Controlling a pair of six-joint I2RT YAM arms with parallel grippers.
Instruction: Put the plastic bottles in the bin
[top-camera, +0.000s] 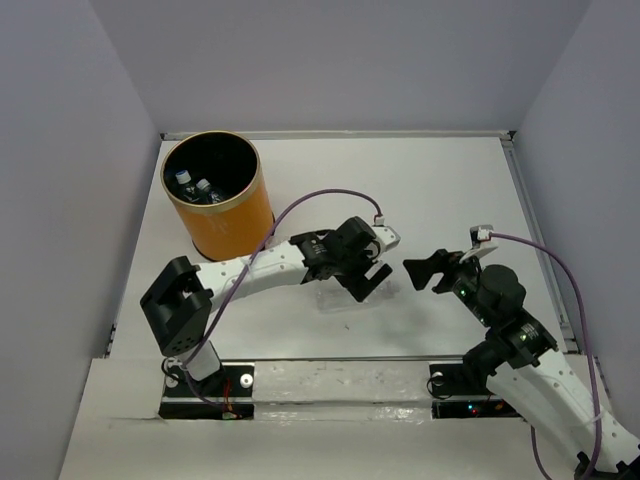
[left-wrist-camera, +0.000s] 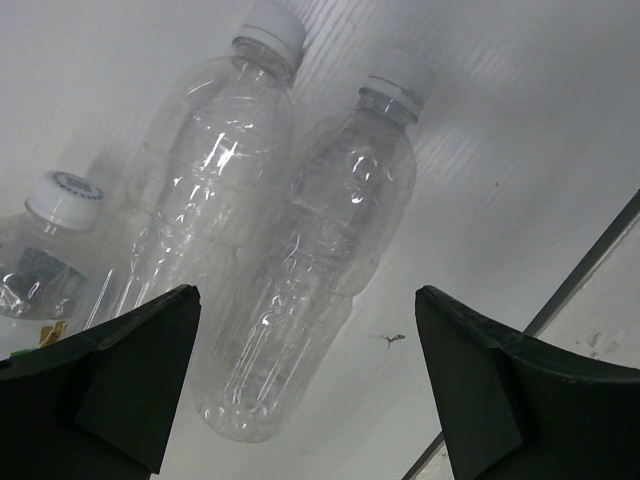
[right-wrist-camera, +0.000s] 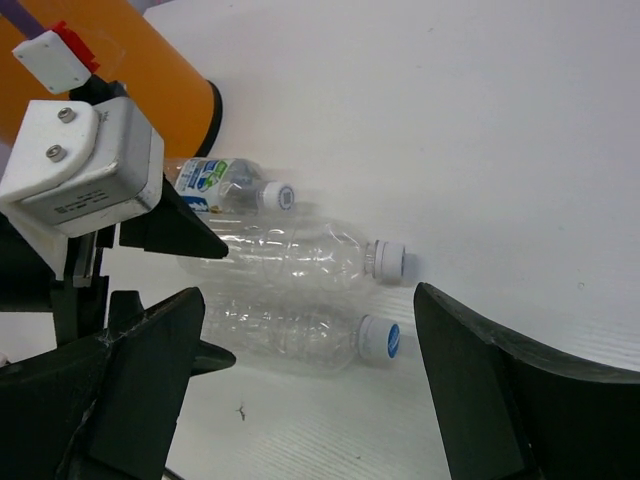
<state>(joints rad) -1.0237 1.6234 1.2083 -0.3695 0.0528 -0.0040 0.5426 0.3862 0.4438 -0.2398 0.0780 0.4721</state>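
Orange bin (top-camera: 228, 222) stands far left from above, bottles (top-camera: 196, 186) inside; left gripper (top-camera: 366, 268) hangs over the table (top-camera: 400, 180), right gripper (top-camera: 424, 271) just beside. Left wrist: jaws spread wide, empty, two clear bottles (left-wrist-camera: 330, 230) lying below between them. Right wrist: jaws wide, empty, three bottles (right-wrist-camera: 290, 255) lying ahead, near the bin.

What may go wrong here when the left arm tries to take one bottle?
1. The clear bottle under the open left pincer lies close beside its neighbour, so the pincer may catch both, or push one rolling away.
2. The open right pincer hovers near the same bottles, facing the left one; the two arms may collide.
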